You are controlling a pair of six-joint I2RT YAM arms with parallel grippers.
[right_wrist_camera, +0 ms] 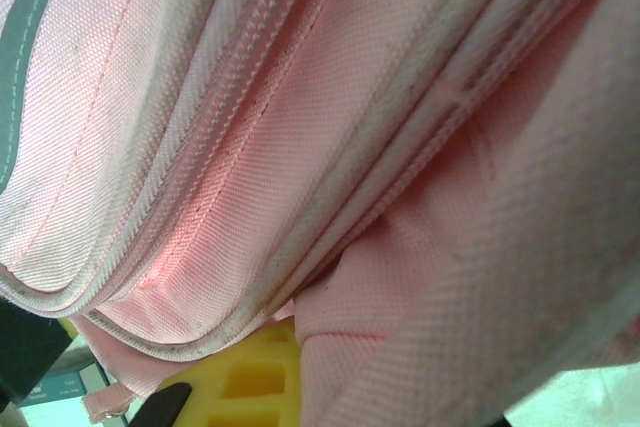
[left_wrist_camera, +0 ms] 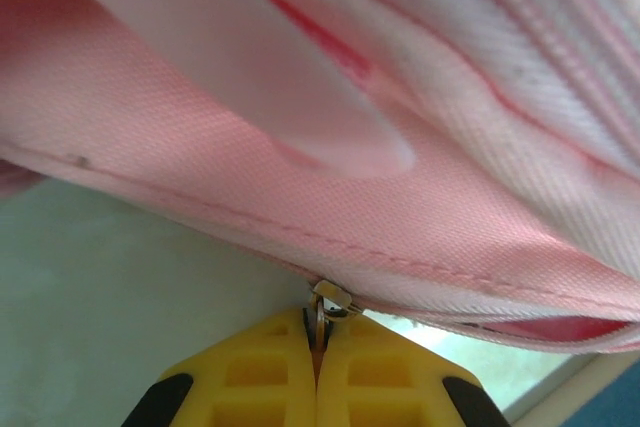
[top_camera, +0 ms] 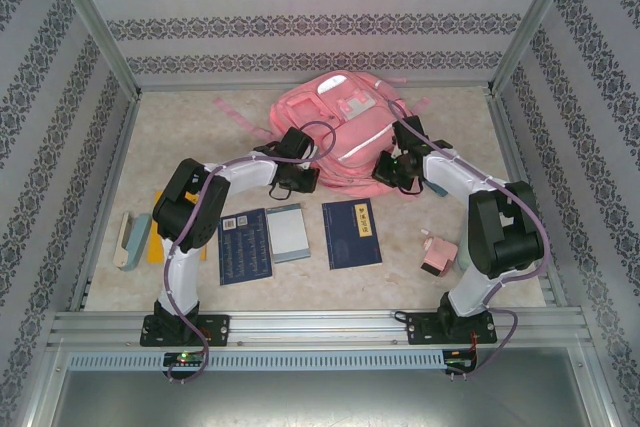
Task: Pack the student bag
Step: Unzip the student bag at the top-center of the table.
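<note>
At the near edge of the desk [top_camera: 190,127] the left arm [top_camera: 180,277] and the right arm [top_camera: 470,292] are mounted, and both are stretched toward the bag [top_camera: 335,122]. The bag is laid flat at the middle of the far edge, with pink straps spread beside it.

Just beyond the bases a row of things is laid along the near half. A pale case [top_camera: 124,239] and a yellow item [top_camera: 153,252], partly hidden by the left arm, are by the left edge. Next come a blue book [top_camera: 245,247], a grey notebook [top_camera: 287,233] touching it, and a second blue book [top_camera: 352,233]. A pink box [top_camera: 438,255] is near the right arm.

The left gripper [left_wrist_camera: 318,342] is placed at the bag's near left side. Its yellow fingers [left_wrist_camera: 260,372] are pressed together, and the metal ring of a zip pull [left_wrist_camera: 333,297] on the bag's seam is pinched between the tips.

The right gripper [top_camera: 392,167] is set against the bag's near right side. In the right wrist view one yellow finger [right_wrist_camera: 250,372] is seen under the pink cloth; the jaws are closed, and a fold of the bag appears caught between them.
</note>
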